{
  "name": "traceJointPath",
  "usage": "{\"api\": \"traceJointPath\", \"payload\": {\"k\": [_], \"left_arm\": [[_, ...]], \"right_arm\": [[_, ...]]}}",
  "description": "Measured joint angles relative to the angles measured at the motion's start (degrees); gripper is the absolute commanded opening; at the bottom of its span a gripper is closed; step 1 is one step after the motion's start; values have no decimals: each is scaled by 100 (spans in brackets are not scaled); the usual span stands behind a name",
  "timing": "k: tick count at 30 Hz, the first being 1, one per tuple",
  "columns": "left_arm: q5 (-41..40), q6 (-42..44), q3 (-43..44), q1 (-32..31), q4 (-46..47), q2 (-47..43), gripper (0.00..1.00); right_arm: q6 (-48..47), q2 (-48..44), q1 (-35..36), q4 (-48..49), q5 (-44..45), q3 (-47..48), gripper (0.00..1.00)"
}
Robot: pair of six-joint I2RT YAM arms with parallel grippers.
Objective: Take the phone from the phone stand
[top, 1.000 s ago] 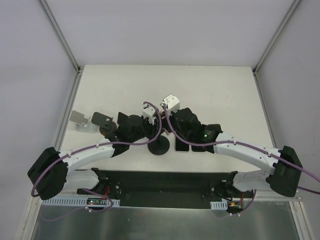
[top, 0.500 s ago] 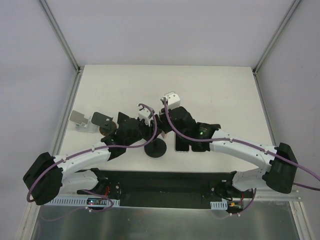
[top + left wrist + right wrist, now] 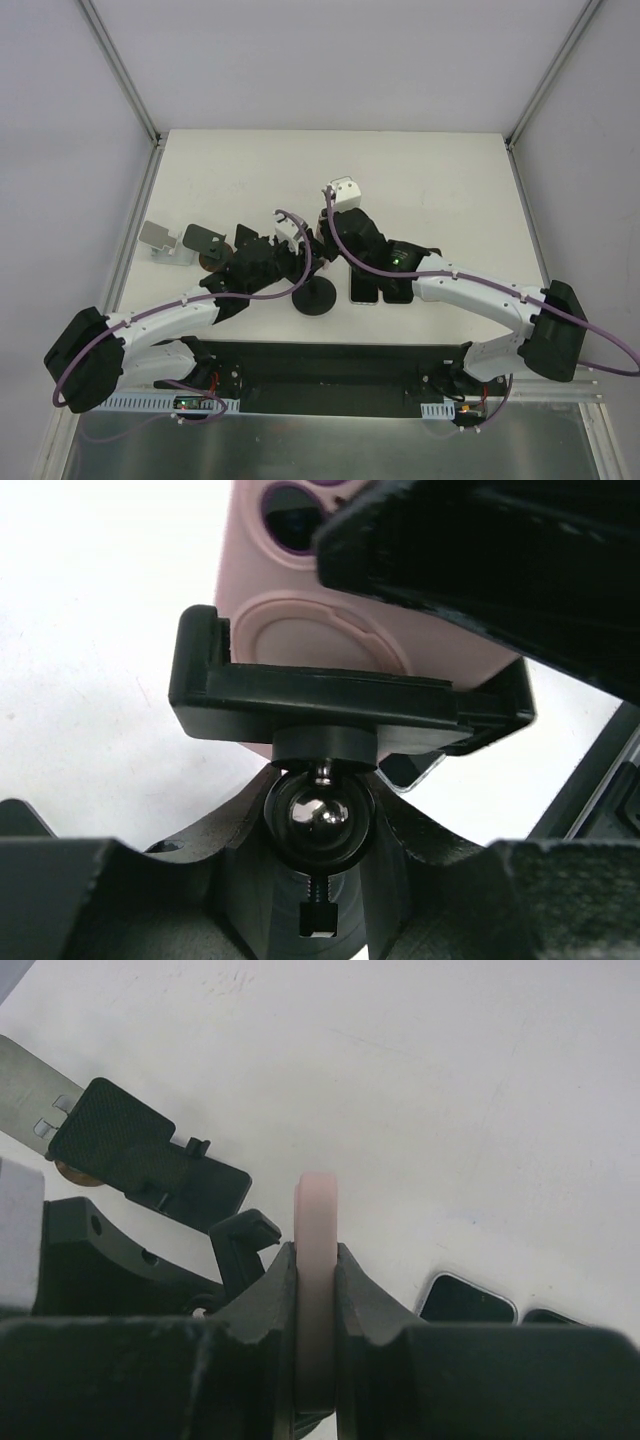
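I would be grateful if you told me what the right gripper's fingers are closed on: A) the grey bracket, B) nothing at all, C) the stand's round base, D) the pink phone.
D: in the right wrist view the phone sits edge-on between the fingers of the right gripper, touching both, while the left gripper clasps the stand.

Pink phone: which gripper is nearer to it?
Right. The right gripper pinches the phone by its edge; the left gripper holds the phone stand beneath the phone.
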Motion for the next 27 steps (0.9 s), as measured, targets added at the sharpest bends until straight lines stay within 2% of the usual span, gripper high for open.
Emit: {"api": "traceJointPath", "payload": {"k": [4, 9, 17, 27], "left_arm": [[280, 282, 0, -13, 68, 37, 0], [459, 557, 26, -20, 127, 111, 0], [704, 973, 42, -4, 127, 140, 0], [2339, 1908, 623, 1106, 339, 1071, 0]], "right_arm": [[-173, 219, -118, -31, 208, 269, 1], [-566, 356, -809, -87, 874, 516, 1], [-866, 350, -1128, 109, 935, 625, 1], [-1220, -1287, -1696, 219, 616, -813, 1]]}}
